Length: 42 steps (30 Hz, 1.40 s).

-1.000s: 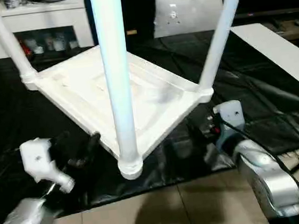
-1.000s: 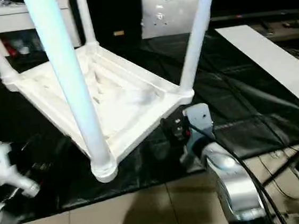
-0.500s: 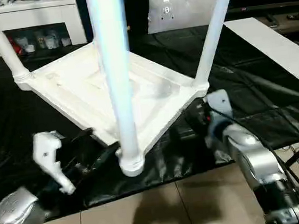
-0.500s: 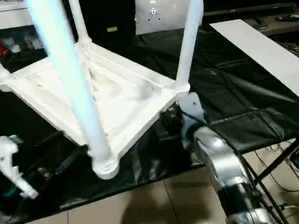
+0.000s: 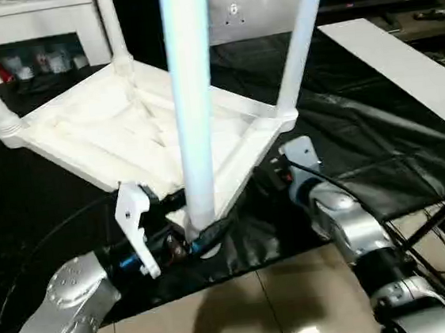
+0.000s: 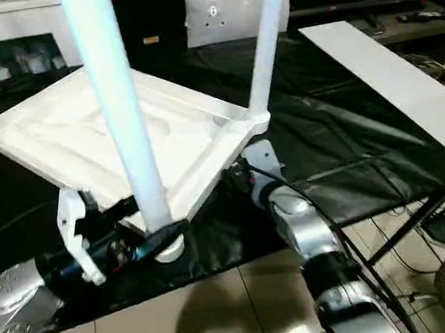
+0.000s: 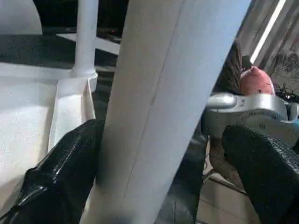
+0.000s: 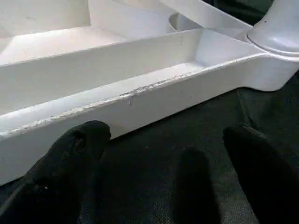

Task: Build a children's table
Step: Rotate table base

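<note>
On black sheeting (image 5: 379, 142), upturned ribbed white plastic table (image 5: 107, 131), left tool (image 7: 159, 177) apart around tubular leg (image 5: 193, 98), right tool (image 8: 159, 172) apart.

White children's table (image 5: 115, 130) with pale legs, black cover sheet (image 5: 363, 144) (glossy), beige floor tiles (image 5: 245, 307).

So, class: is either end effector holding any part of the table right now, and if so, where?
Nothing is held. The left end effector stands open around the near leg just above its socket; the right end effector is open beside the tabletop's rim.

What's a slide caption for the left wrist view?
Left gripper open, its black fingers straddling a white table leg above the upturned tabletop.
</note>
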{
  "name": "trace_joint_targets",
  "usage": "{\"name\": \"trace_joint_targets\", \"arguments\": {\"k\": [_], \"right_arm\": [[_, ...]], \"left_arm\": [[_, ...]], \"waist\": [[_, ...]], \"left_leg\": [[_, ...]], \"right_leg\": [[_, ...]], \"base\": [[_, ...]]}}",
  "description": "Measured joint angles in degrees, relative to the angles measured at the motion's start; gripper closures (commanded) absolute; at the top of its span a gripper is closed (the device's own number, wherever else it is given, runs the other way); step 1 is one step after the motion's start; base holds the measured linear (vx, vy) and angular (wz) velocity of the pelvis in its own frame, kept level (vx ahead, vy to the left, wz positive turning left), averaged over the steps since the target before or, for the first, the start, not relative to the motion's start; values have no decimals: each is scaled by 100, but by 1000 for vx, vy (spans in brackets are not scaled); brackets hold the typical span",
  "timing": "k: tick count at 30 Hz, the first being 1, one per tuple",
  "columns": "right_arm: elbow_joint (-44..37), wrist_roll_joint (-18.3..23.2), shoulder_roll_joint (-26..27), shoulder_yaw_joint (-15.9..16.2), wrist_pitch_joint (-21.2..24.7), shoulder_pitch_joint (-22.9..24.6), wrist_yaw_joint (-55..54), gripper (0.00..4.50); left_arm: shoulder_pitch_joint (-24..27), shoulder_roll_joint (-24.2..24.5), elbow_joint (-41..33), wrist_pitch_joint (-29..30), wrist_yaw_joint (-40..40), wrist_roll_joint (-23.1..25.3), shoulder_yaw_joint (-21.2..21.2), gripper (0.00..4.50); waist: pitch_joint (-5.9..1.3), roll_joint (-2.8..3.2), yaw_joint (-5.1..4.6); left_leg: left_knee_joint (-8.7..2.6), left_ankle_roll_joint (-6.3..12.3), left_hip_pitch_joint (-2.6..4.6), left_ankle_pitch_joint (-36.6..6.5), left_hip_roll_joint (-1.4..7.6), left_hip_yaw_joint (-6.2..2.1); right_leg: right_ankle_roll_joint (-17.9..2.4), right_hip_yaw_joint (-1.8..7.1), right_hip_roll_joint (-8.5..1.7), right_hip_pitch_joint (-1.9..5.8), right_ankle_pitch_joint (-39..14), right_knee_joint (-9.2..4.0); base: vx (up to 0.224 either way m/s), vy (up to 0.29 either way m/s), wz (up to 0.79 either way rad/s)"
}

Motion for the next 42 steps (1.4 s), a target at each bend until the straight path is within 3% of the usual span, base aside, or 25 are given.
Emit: {"name": "trace_joint_targets", "arguments": {"k": [8, 20, 30, 36, 42], "right_arm": [[549, -49, 131, 0, -381, -293, 78, 0], [1408, -160, 505, 31, -729, -863, 120, 0], [1923, -283, 629, 19, -969, -1267, -96, 0], [1809, -95, 221, -298, -1063, -1041, -26, 0], [919, 216, -188, -489, -1087, -475, 553, 0]], "left_arm": [[-346, -212, 160, 0, 101, 123, -236, 2], [-824, -637, 448, -164, 209, 443, -688, 2], [-1244, -856, 1098, -702, 665, 1085, -851, 2], [-1167, -600, 1080, -557, 657, 1096, -813, 2], [-946, -1, 1055, -480, 116, 929, -614, 2]], "waist": [[0, -1, -16], [1, 0, -46], [1, 0, 55], [1, 1, 170], [2, 1, 179]], "left_leg": [[-1, -16, -8, 9, 41, 64], [-8, -18, -8, 9, 50, 71], [-8, -19, -11, 10, 50, 74], [-7, -18, -11, 10, 49, 77], [-7, -21, -8, 11, 50, 79]], "right_leg": [[-32, 1, -2, -74, 24, 24], [-37, 2, 3, -80, 25, 23], [-38, -2, 0, -80, 26, 25], [-38, -3, -3, -79, 26, 24], [-37, -3, -2, -82, 26, 33]], "base": [[0, 0, 0], [0, 0, 0], [0, 0, 0], [0, 0, 0], [0, 0, 0]]}}
